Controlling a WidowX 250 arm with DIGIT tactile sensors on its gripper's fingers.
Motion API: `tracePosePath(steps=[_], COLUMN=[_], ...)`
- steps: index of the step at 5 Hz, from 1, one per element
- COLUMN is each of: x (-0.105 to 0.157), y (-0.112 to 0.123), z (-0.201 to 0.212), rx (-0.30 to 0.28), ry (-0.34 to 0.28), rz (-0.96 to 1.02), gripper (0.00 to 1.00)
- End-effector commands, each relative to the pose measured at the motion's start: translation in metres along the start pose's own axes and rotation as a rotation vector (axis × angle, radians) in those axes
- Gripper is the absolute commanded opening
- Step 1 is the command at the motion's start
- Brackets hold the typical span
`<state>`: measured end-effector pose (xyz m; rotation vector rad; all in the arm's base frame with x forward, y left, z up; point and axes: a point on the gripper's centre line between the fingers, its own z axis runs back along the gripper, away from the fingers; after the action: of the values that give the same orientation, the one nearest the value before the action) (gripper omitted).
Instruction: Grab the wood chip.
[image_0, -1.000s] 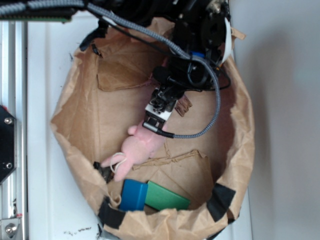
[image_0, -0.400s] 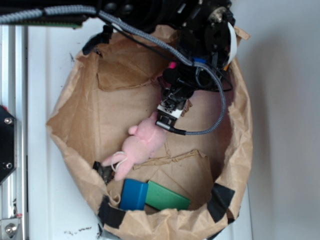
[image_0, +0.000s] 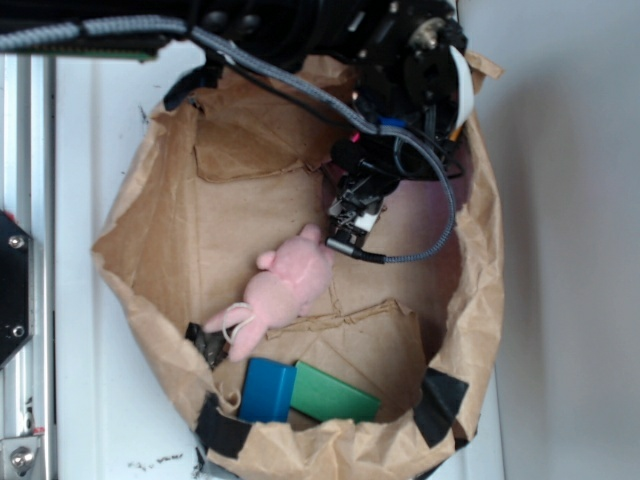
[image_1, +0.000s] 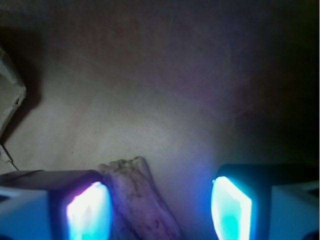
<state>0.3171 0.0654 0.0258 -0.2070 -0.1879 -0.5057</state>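
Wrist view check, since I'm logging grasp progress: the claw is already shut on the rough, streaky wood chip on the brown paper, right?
Not shut. The wrist view shows the claw open, with the rough, streaky wood chip lying on the brown paper between its fingers, close to one glowing finger and well clear of the other.

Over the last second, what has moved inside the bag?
The gripper drew back off the pink plush, up and right toward the bag's far side. The wood chip now lies between its open fingers, not gripped. The plush, blue block and green block stayed put.
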Motion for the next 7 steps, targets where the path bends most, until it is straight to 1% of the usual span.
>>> tracePosePath(steps=[1,2,3,4,5,6,7], x=[-0.001,-0.005,-0.006,-0.006,-0.007,-0.011,-0.018], y=[-0.002,0.001,-0.002,0.001,0.001,0.001,-0.001], z=[0.014,0.005,0.01,0.01,0.008,0.008,-0.001], rx=[-0.019,0.013,-0.003,-0.003,-0.012,-0.01,0.018], ry=[-0.043,-0.04,-0.03,-0.003,0.008,0.018,0.034], rz=[-0.034,-0.048,-0.05,-0.054,-0.067,-0.07,-0.081], gripper=[0.0,0.0,0.0,0.0,1.0,1.0,1.0])
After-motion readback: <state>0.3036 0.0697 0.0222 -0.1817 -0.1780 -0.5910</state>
